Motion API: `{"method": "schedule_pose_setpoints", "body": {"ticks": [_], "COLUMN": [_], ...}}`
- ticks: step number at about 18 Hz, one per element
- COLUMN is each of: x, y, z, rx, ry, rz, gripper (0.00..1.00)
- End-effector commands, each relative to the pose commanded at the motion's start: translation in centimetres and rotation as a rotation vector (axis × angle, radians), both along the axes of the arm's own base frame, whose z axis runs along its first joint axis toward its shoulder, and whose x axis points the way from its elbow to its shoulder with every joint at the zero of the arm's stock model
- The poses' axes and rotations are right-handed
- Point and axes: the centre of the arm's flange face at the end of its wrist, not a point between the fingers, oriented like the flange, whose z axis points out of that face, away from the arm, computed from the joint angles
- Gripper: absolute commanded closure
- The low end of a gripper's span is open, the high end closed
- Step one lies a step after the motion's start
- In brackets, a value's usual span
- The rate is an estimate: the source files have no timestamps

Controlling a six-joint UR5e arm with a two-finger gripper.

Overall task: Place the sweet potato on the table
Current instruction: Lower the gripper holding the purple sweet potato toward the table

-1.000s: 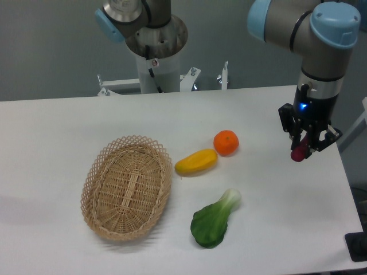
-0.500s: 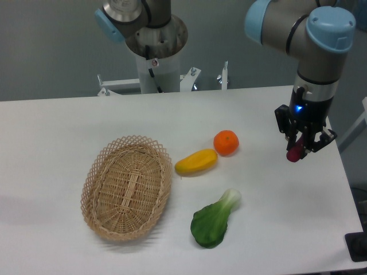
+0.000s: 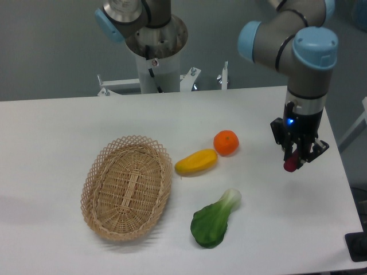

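Wicker basket [image 3: 127, 187] far left of the fingers [image 3: 293, 162]; mango [image 3: 196, 162], orange [image 3: 226, 142], bok choy [image 3: 215, 219] nearer left. Fingers clamped on sweet potato [image 3: 291, 164], which pokes out below them, over the white counter [image 3: 51, 132], right side.

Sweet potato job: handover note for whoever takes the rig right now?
Gripper: shut on the sweet potato, pointing down over the right side of the table.
Sweet potato: only its lower end shows between the fingers; whether it touches the tabletop cannot be told.
Nearby: orange, mango, bok choy and basket lie to the left, apart from the gripper.
Done: potato grasped and over open table.
Left: lower it, open, retreat.
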Motion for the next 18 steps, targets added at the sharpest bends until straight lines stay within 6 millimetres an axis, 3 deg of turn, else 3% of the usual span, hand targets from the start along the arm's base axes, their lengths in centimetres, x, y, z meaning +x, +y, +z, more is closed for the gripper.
{"method": "schedule_pose_setpoints", "body": {"ticks": [2,7,14,18], "x": [-0.2,0.8,2.0,2.4], "y": [0.4,3.5,4.8,4.8], "z": [-1.8,-7.5,-11.7,-12.2], "rx": [0.01,0.051,-0.001,-0.007], "ry": [-0.007,-0.052,-0.099,-0.109], "rz": [0.034,0.253,0.324,0.323], "gripper": [0.78,0.78,0.78,0.74]}}
